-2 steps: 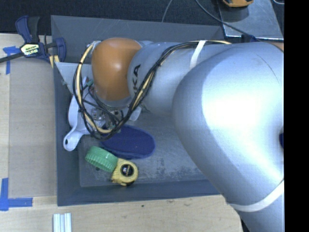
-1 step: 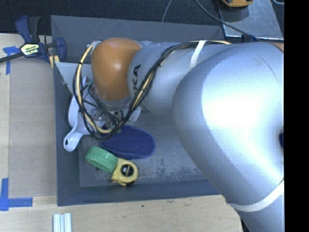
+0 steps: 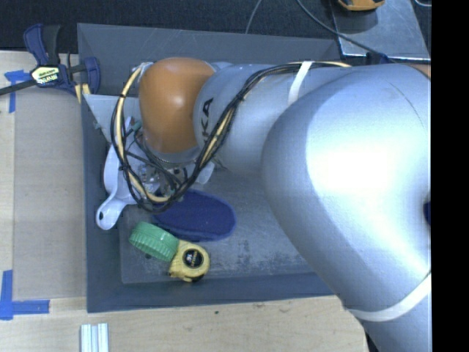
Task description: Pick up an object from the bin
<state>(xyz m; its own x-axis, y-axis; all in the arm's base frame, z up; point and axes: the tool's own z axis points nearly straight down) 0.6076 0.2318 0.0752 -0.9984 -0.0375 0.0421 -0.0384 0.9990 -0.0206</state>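
Where the big silver arm [image 3: 330, 160] comes in from the right and bends down into the grey metal bin [image 3: 220, 266], its wrist ends low over the left part of the bin floor. A rounded orange cover [image 3: 172, 101] caps the wrist, and black and yellow cables [image 3: 121, 127] loop around and below it. The gripper [image 3: 156, 178] sits under that cover, half buried in the cable loops. From where I stand I cannot tell whether the claw is spread or pressed together, nor whether anything is pinched in it.

Two things lie closest to it. A white plastic scoop-shaped piece [image 3: 110, 196] lies just to its left, along the bin's left wall, with its rounded end pointing toward the front. A dark blue flat oval pad [image 3: 201, 217] lies just in front of it and a little to the right, its upper edge tucked under the cables. The gripper is between these two, and I cannot say whether it touches either.

Nearer the front edge, a green ribbed round cap [image 3: 150, 239] rests just beside the blue pad. A small yellow tape measure [image 3: 189, 261] lies touching the cap on its right.
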